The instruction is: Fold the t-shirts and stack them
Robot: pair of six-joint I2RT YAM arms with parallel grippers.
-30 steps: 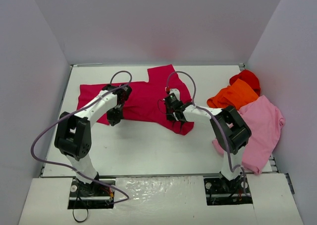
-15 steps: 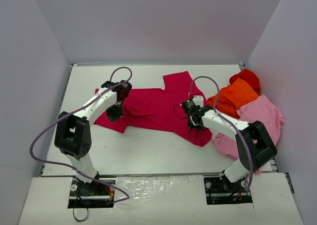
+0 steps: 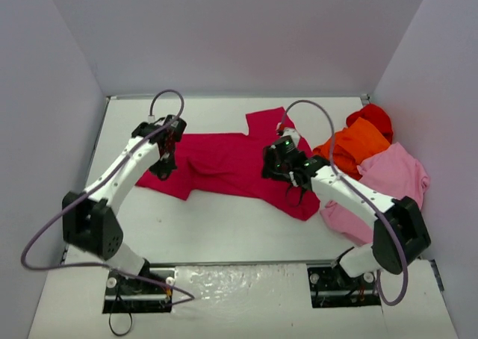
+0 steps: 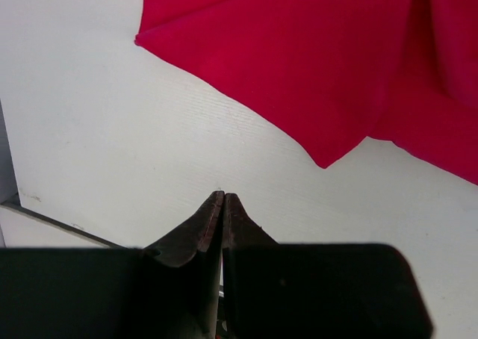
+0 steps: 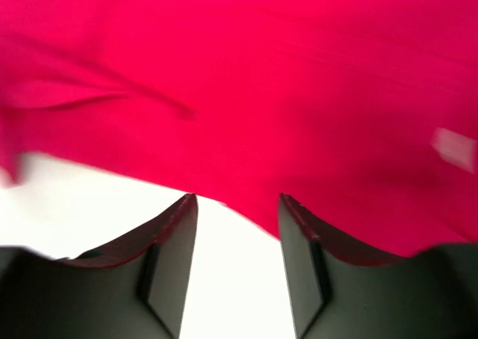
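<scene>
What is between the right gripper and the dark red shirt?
Nothing that I can see. The right gripper hangs open just over the edge of the crimson shirt, and no other thing lies between them.

Walls: you have plain pale walls at 9, 12 and 3 o'clock.
Table: your white tabletop lies between them.
Light: soft, even.

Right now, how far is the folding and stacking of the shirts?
Done: nothing yet; no shirt is folded or stacked. In hand: the crimson shirt lies spread on the table, the right claw open over it, the left claw shut and empty beside its left edge. Left: folding it, then the orange shirt, red shirt and pink shirt heaped at the right.
</scene>
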